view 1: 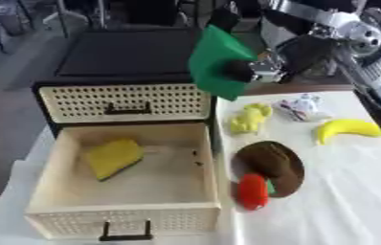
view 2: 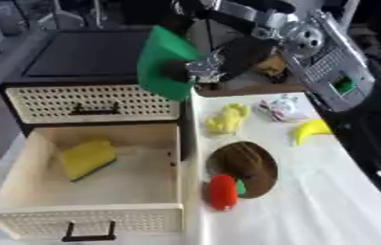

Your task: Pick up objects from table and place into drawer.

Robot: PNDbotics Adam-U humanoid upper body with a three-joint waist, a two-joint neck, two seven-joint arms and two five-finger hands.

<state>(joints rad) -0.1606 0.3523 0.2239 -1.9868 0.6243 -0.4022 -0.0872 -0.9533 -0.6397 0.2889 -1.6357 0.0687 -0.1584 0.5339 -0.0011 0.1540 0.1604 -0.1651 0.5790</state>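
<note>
Right hand point(view 1: 252, 71): grips green block point(view 1: 217, 60) at 12 o'clock, beyond open drawer point(view 1: 202, 165); early release risks missing it.

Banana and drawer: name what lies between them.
The yellow crumpled thing lies between banana and open drawer, on the white cloth; the left eye view shows it best.
</note>
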